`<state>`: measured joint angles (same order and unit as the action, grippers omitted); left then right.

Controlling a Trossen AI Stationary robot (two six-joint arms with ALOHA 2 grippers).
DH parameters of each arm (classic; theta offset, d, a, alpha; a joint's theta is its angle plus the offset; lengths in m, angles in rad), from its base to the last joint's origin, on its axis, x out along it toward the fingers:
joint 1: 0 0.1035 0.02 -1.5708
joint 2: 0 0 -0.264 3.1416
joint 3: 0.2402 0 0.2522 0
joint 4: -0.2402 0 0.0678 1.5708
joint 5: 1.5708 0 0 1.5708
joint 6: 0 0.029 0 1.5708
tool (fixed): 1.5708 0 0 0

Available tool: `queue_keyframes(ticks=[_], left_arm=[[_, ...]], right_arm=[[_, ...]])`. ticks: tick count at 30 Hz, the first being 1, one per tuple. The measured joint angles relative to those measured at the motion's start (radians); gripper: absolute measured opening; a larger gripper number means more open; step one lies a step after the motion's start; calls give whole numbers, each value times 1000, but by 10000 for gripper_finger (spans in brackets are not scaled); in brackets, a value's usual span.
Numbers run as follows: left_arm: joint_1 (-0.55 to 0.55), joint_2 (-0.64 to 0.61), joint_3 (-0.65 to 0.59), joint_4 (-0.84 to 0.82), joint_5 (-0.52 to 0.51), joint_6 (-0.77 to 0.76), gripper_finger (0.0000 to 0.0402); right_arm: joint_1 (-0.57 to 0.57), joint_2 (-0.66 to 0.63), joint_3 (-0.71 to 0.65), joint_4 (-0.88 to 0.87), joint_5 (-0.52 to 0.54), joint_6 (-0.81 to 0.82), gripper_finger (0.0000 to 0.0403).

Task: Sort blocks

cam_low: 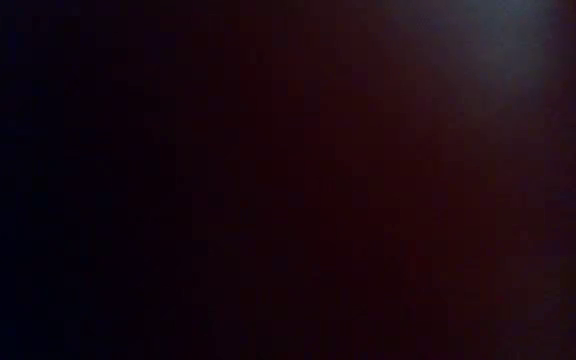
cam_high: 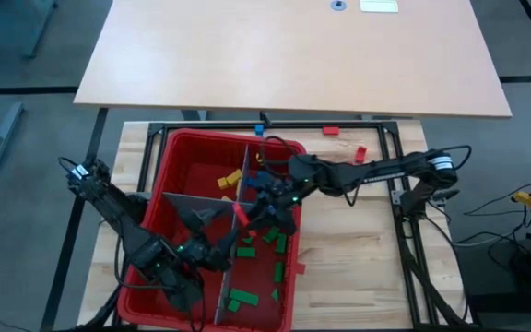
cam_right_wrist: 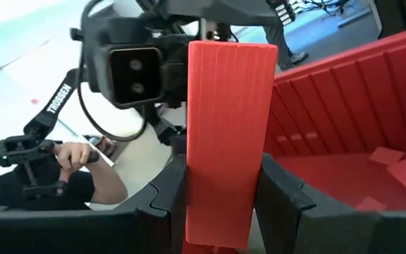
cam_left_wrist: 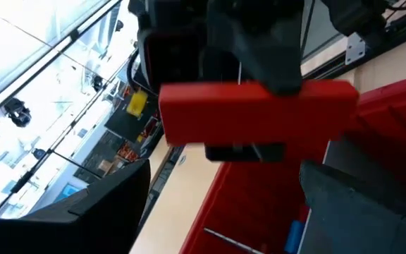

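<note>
Nearest the lens in the right wrist view, the red block (cam_right_wrist: pixel 224 134) stands upright, clenched between the two dark fingers of the right end effector (cam_right_wrist: pixel 223 196). It hangs above the middle of the red bin (cam_high: pixel 169 175), close to where the grey dividers (cam_high: pixel 224 295) cross.

On the left, the left arm reaches into the bin's near-left compartment. The left end effector (cam_left_wrist: pixel 224 176) is released, its fingers spread wide and aimed at the held block, which fills the middle of its wrist view just ahead of the fingertips. It does not touch the block. To the right of the dividers lie the green blocks (cam_high: pixel 275 242), and the yellow blocks (cam_high: pixel 229 180) sit farther back. Beyond the bin's far rim, a few loose pieces rest on the worktop (cam_high: pixel 358 267): a blue block (cam_high: pixel 259 129) and two red ones (cam_high: pixel 359 154). The low view is dark and shows nothing.

This looks like a hand-over or a placement of the red block. To do it well, the right arm should hold the block steady and level. The left fingers should close on the block's free end, clear of the right fingers. The right should let go only once that grip is firm, otherwise the block may fall into the wrong compartment.
</note>
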<state>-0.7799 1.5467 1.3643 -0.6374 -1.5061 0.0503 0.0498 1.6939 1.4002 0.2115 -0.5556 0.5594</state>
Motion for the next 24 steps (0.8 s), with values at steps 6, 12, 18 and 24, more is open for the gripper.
queue_keyframes(ticks=[6,12,18,24], left_arm=[[0,0,0,16,38,-11,363],[2,0,0,34,77,-28,395],[3,0,0,74,77,-21,399],[9,0,0,80,77,-10,399]], right_arm=[[-1,12,8,3,-3,7,107],[-1,10,19,2,-3,9,107],[-1,10,21,2,-3,9,107],[0,10,21,2,-5,9,107]])
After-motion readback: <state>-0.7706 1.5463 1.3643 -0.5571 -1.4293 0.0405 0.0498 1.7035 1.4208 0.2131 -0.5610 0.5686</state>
